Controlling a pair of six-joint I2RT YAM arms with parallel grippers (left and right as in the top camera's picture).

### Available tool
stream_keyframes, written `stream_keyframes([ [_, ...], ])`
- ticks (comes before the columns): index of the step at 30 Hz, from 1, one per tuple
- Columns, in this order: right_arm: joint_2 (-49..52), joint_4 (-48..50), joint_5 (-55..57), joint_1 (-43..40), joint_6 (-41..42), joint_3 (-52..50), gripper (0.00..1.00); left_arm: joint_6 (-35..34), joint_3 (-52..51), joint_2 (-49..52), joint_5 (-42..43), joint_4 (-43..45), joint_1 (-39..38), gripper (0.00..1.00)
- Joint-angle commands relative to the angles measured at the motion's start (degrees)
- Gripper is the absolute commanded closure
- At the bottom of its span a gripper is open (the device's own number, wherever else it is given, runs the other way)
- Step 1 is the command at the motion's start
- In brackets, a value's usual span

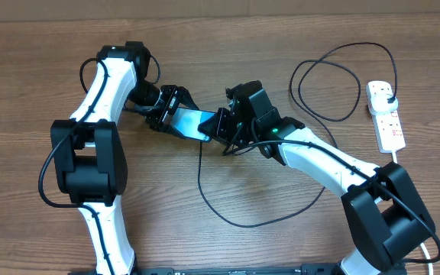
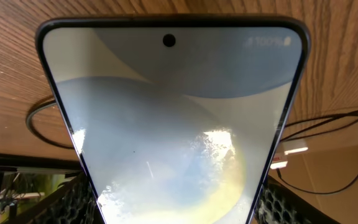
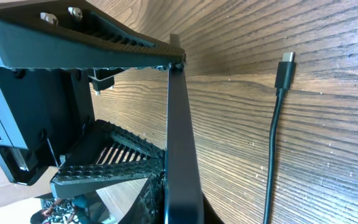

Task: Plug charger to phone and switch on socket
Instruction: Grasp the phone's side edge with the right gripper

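Observation:
The phone [image 1: 193, 122], screen lit blue, is held off the table between my two grippers. My left gripper [image 1: 173, 114] is shut across its width. In the left wrist view the phone [image 2: 173, 124] fills the frame, and the mesh fingers [image 2: 73, 202] press its side edges. My right gripper [image 1: 221, 128] is shut on the phone's other end, across its thin edge [image 3: 179, 143]. The charger's connector tip [image 3: 286, 68] lies loose on the table beside that end. Its black cable [image 1: 202, 176] loops back to a plug in the socket [image 1: 386, 114] at the far right.
The charger cable makes a wide loop [image 1: 327, 84] on the wood table [image 1: 37, 76] between the right arm and the socket. Another bend of it runs under the right arm toward the front. The socket's white cord [image 1: 426, 244] leaves at the right edge.

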Motion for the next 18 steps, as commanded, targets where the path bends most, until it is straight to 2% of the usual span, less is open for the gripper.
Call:
stream_keyframes([
  [1, -0.09, 2.36, 0.33, 0.15, -0.2, -0.09, 0.94, -0.33, 1.55, -0.15, 1.86, -0.42, -0.39, 0.26],
  [3, -0.11, 2.78, 0.33, -0.07, 0.61, -0.09, 0.96, -0.33, 1.55, -0.15, 1.86, -0.42, -0.39, 0.19],
  [5, -0.15, 2.82, 0.31, -0.52, 1.38, -0.07, 0.96, -0.31, 1.55, -0.15, 1.84, -0.42, -0.39, 0.06],
  [7, -0.33, 2.78, 0.2, -1.64, 1.31, 0.02, 0.96, -0.33, 1.55, -0.15, 1.84, -0.39, -0.39, 0.0],
  [14, -3.61, 2.8, 0.17, -7.13, 1.33, 0.09, 0.96, -0.31, 1.55, -0.15, 2.43, 2.03, -0.39, 0.0],
  [18, -6.27, 3.3, 0.61, -11.28, 3.63, 0.09, 0.96, 3.17, 1.55, -0.15, 8.07, 8.02, -0.39, 0.0],
])
